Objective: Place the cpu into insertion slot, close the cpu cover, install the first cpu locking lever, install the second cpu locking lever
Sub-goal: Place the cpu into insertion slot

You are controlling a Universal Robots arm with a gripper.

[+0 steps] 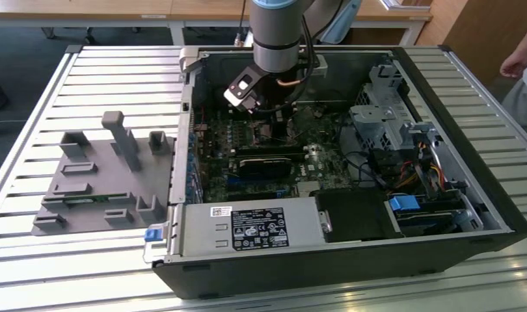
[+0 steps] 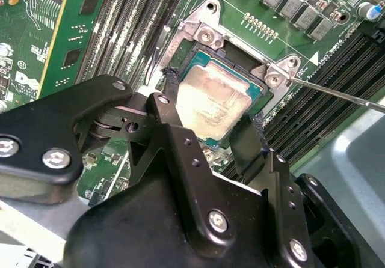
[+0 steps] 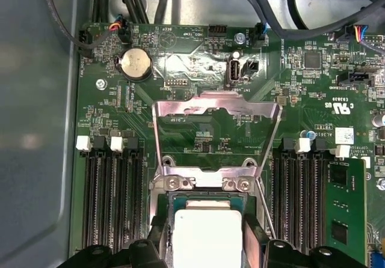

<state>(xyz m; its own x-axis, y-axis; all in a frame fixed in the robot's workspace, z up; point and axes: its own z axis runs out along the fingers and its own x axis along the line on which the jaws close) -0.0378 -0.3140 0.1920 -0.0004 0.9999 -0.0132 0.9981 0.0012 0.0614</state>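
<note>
Exterior view: gripper (image 1: 268, 120) at the case's (image 1: 333, 266) ten o'clock; second wrist view: matte black fingers (image 2: 170, 85) straddle the flat silvery cpu (image 2: 213, 100).

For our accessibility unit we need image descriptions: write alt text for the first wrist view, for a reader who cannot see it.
A black gripper straddles the cpu, a silvery square chip, at the insertion slot of a green circuit board. The cpu cover, a silver metal frame, is flipped open on the far side of the slot.
</note>
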